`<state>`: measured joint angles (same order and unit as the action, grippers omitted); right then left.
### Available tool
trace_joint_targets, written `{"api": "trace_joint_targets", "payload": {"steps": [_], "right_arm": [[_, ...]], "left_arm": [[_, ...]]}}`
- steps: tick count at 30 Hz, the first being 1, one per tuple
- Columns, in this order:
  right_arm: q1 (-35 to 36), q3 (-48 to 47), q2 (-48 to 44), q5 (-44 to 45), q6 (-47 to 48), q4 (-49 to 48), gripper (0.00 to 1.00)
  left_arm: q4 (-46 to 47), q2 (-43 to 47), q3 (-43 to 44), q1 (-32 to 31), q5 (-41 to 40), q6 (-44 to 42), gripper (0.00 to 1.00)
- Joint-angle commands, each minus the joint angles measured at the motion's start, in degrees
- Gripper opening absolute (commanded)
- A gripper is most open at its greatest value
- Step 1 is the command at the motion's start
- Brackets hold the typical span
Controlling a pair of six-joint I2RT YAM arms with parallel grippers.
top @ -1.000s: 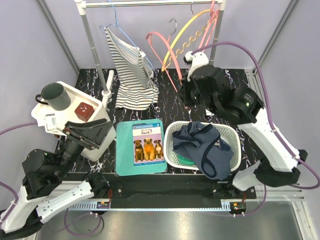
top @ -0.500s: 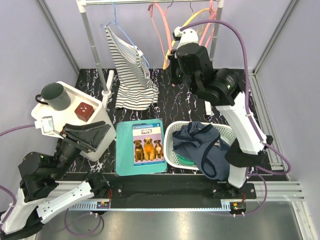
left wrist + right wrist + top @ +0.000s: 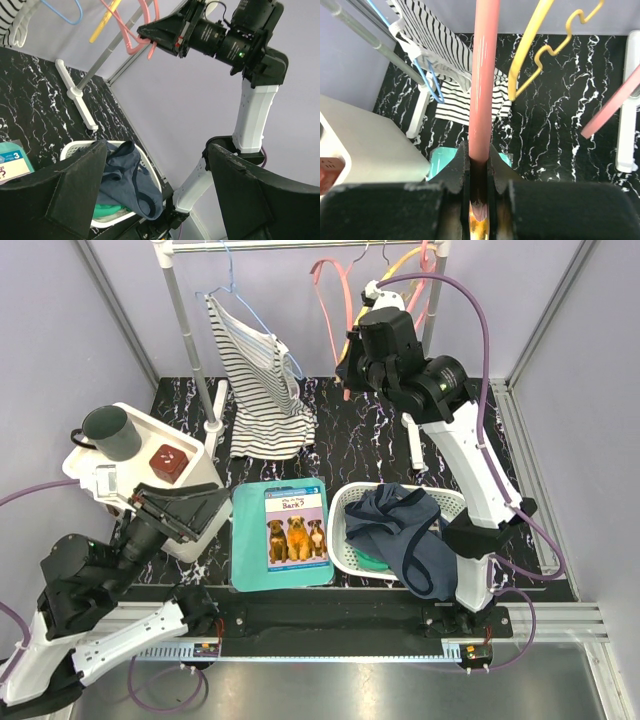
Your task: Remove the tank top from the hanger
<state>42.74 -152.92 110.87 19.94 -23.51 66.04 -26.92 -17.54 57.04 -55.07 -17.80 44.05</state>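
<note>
Overhead, the black-and-white striped tank top hangs on a blue wire hanger from the metal rail above the far-left corner of the black marbled table. The right wrist view shows the right jaws clenched on a pink plastic hanger, with a yellow wavy hanger just beside it. The left wrist view shows the left jaws spread wide, grasping nothing, above the table's left side. A stretch of open rail separates tank top and pink hanger. A white laundry basket sits along the near edge, right of centre.
</note>
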Motion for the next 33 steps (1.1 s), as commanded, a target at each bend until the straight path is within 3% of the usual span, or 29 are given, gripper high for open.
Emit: {"api": "trace_joint_targets", "payload": {"steps": [1, 15, 25, 33], "right_arm": [[-1.17, 0.78, 0.05, -2.19, -2.68, -5.40, 0.00], [-4.68, 0.08, 2.25, -6.49, -3.12, -6.63, 0.00], [-4.77, 2.89, -3.73, -11.33, -0.66, -8.91, 0.00], [-7.67, -2.45, -0.57, -22.66, -4.09, -8.91, 0.00]], "left_arm": [[0.46, -2.14, 1.50, -0.13, 1.63, 0.16, 0.85], [-1.56, -10.84, 4.84, -0.13, 3.48, -0.55, 0.86], [-1.38, -12.08, 3.79, -0.13, 2.77, 0.42, 0.86], [-1.21, -11.90, 3.70, -0.13, 2.86, 1.12, 0.85]]}}
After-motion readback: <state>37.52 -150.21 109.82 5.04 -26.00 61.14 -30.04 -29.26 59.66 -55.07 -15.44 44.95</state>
